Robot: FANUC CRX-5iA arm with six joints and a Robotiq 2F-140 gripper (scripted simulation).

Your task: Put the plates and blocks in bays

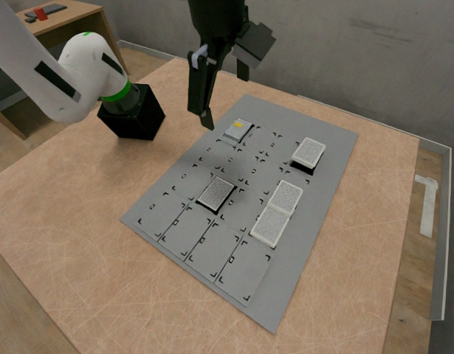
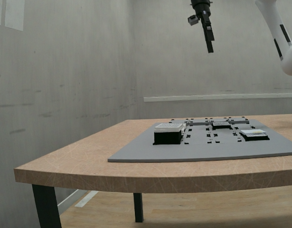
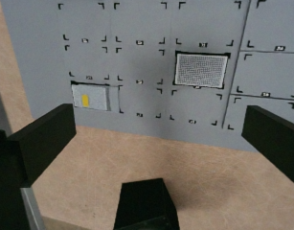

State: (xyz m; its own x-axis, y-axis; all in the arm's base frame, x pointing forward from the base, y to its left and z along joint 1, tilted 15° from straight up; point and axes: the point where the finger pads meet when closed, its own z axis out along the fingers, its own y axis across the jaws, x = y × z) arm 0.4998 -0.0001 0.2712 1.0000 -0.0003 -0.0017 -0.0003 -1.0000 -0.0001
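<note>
Nothing sits between the wide-spread fingers of the gripper, high above the deck. Left to right from there: the culture plate below, then a sealed plate. It should descend squarely, straddling the culture plate's sides.

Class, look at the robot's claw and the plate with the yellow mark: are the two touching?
Apart. The exterior view shows the open claw high in the air, with a wide stretch of bare wall between it and the yellow-marked plate lying on the grey deck.
</note>
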